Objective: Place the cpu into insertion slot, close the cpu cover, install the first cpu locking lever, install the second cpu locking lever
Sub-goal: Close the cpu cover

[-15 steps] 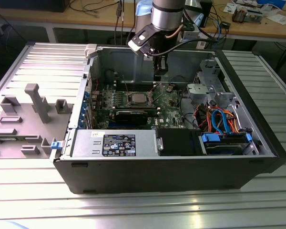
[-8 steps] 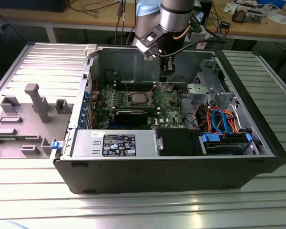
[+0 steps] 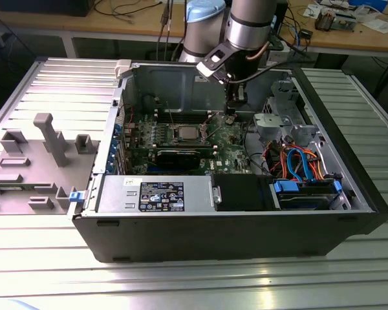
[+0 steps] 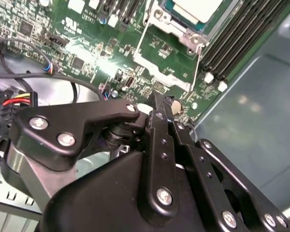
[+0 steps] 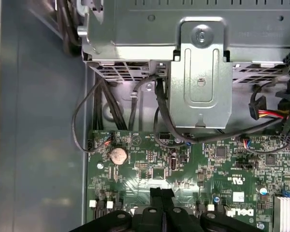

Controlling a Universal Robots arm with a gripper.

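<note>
In the exterior view, the open computer case [image 3: 246,239] holds the motherboard [image 3: 229,139], with the cpu [image 3: 184,134] seated in its socket and the power supply [image 3: 155,194] along the near wall. The gripper [image 3: 230,116] hangs over the board, to the exterior view's right of the socket.

In the second wrist view, the gripper [image 4: 159,99] has its fingers pressed together on nothing, beside a coin cell [image 4: 174,104]. The cpu cover [image 4: 164,77] stands open, off the cpu [image 4: 193,7].

In the first wrist view, black cables [image 5: 87,116] drape from a metal drive bracket [image 5: 200,72] onto the board.

Ribbed silver metal table [image 3: 194,287], cluttered wooden workbench [image 3: 355,37] along the back
</note>
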